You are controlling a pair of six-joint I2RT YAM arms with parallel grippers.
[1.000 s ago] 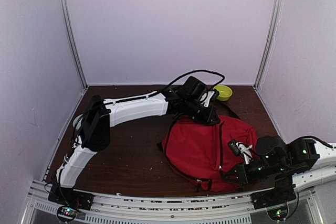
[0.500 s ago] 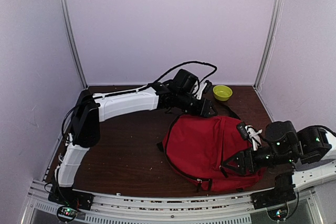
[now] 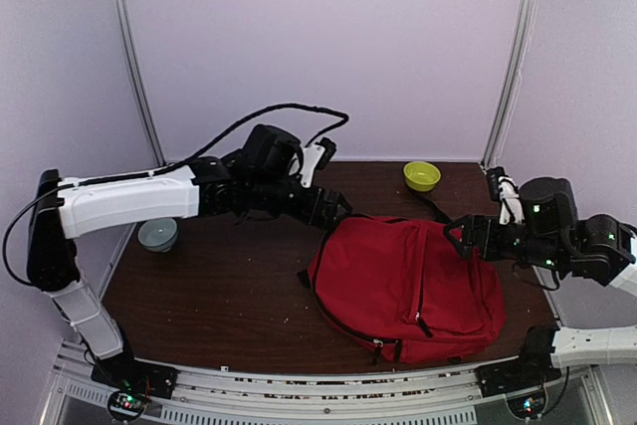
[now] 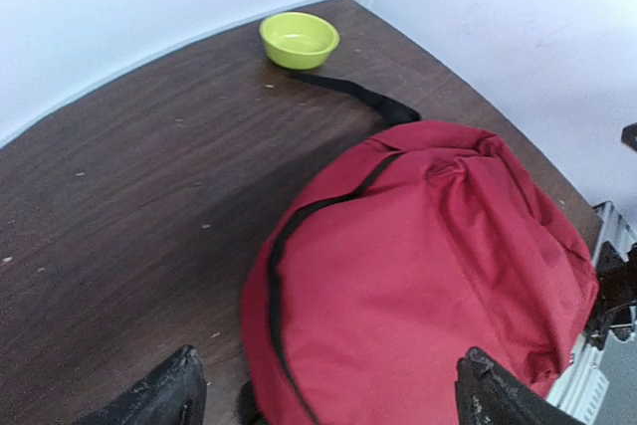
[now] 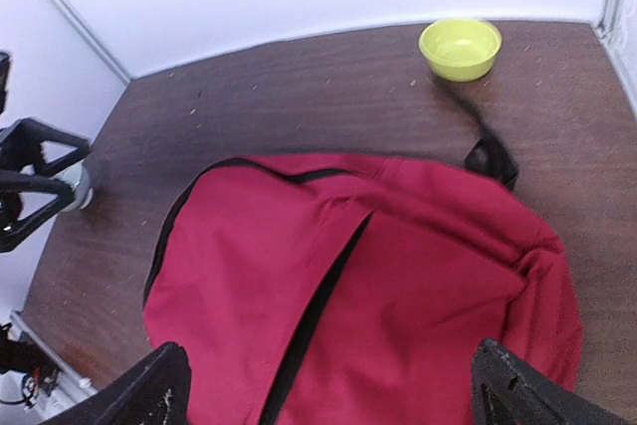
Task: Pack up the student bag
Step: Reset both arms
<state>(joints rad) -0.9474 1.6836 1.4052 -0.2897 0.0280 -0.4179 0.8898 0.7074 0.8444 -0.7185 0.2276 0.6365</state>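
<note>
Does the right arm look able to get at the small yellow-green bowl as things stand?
Probably yes: the right hand hangs open over the large red fabric backpack, and the yellow-green bowl sits uncovered on the brown table beyond, only a flat black strap between.

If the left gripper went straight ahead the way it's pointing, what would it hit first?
Most likely the red backpack: the open left gripper points at its fabric, with nothing between them in the wrist view, though depth is unclear.
</note>
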